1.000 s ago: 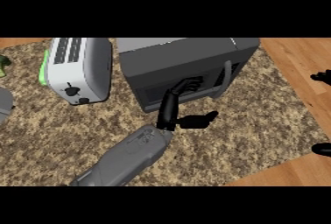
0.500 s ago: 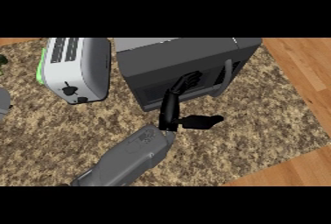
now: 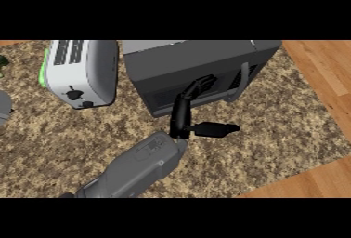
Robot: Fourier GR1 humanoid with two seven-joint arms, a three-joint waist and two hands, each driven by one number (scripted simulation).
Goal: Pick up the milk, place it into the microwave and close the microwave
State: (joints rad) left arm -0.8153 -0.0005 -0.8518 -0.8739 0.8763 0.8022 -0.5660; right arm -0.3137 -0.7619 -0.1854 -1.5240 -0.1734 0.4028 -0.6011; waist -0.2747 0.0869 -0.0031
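Dark grey box-shaped microwave: smooth, matt casing. White slot toaster with green side: smooth, plastic-looking, slight sheen. Speckled brown stone counter: granular, mottled finish. Orange-brown planked wood surface: smooth, visible grain. Black left hand: matt. Grey forearm: smooth, matt.

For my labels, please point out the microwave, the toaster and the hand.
microwave [image 3: 178, 65], head view, its dark grey panel
toaster [image 3: 96, 69], head view, its white body
left hand [image 3: 181, 111], head view, its middle
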